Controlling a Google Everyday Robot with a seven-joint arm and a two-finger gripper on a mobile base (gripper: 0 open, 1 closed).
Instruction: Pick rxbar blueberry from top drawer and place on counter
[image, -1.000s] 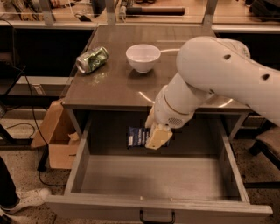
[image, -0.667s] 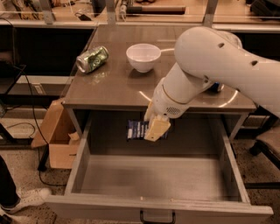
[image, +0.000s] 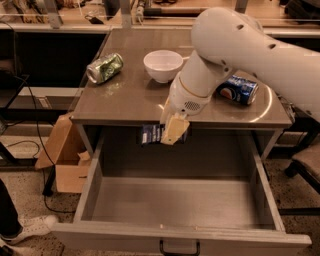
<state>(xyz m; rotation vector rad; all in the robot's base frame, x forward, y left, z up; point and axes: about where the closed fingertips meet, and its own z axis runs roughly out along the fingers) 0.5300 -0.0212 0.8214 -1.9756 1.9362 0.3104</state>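
Note:
The rxbar blueberry (image: 149, 134), a small dark-blue wrapper with white text, hangs in my gripper (image: 172, 131) just below the front edge of the counter (image: 125, 95), above the back of the open top drawer (image: 180, 202). The gripper's tan fingers (image: 175, 129) are shut on the bar's middle. The drawer's grey floor is bare and its black handle (image: 178, 248) shows at the front. My white arm reaches in from the upper right and hides part of the counter.
On the counter are a crushed green can (image: 104, 67) at the left, a white bowl (image: 163, 65) in the middle and a blue Pepsi can (image: 238, 89) lying at the right. A cardboard box (image: 67, 155) stands on the floor left of the drawer.
My gripper has risen a little with the bar, towards the counter's front edge. The arm has swung upward, uncovering the Pepsi can.

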